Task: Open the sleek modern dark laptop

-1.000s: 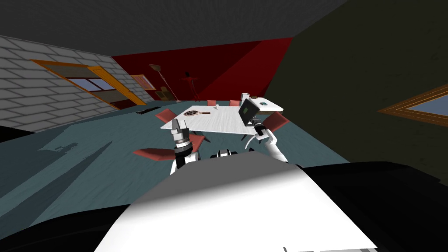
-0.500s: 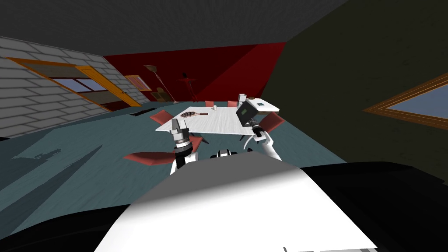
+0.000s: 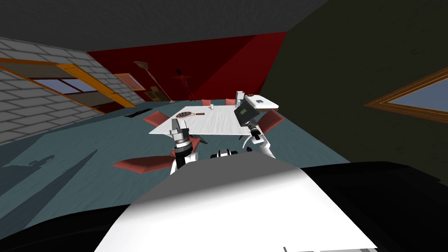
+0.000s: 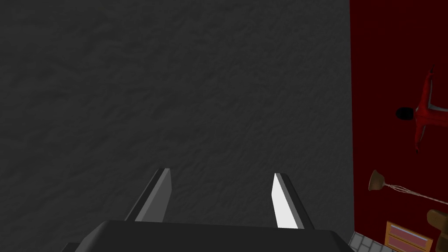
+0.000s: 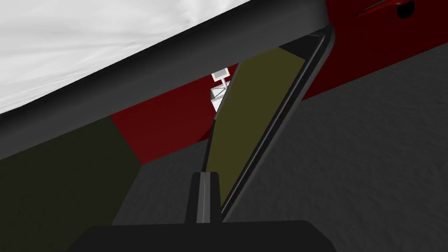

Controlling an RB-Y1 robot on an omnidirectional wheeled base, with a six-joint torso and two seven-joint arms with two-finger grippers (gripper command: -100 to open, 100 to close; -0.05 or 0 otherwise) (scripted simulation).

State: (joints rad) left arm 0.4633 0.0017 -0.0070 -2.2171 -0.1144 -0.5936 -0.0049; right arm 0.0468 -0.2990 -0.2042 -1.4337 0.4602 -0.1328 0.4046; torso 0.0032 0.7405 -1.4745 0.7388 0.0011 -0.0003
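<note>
Both the robot and the laptop have shifted: the laptop (image 3: pixel 244 113) stays raised beside the right gripper (image 5: pixel 204 175), jaws together, while the left gripper (image 4: pixel 221 174) idles with jaws apart, so opening looks done.

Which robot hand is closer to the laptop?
Right. The right gripper is at the laptop's raised lid; the left gripper is apart from it, by the table's near edge.

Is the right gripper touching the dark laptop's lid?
Cannot tell. Right wrist view: the shut right gripper borders the dark, olive-screened laptop lid with no visible gap, but overlap could hide one.
</note>
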